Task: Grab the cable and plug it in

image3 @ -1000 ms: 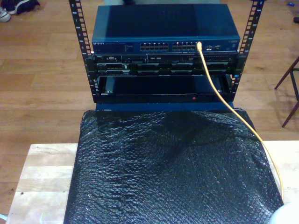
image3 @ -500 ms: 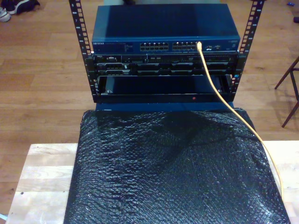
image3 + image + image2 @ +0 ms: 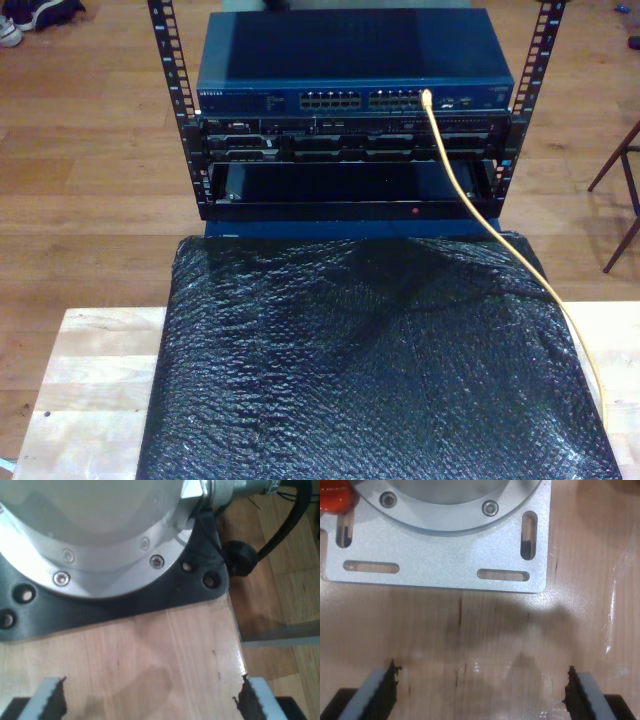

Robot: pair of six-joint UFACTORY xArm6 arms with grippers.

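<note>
both grippers agape | thin yellow cable (image 3: 470, 195) seated in switch (image 3: 355, 60)

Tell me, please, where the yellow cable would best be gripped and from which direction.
Probably the stretch of the cable lying over the black wrap, towards the exterior view's right, approached from above. There it rests supported and exposed, while nearer the switch it hangs in the air, its end already in a port.

Glossy, crinkled black plastic sheet (image 3: 370, 370); pale wooden tabletop (image 3: 90, 370); brushed metal mounting plate (image 3: 445, 560), seemingly aluminium.
</note>
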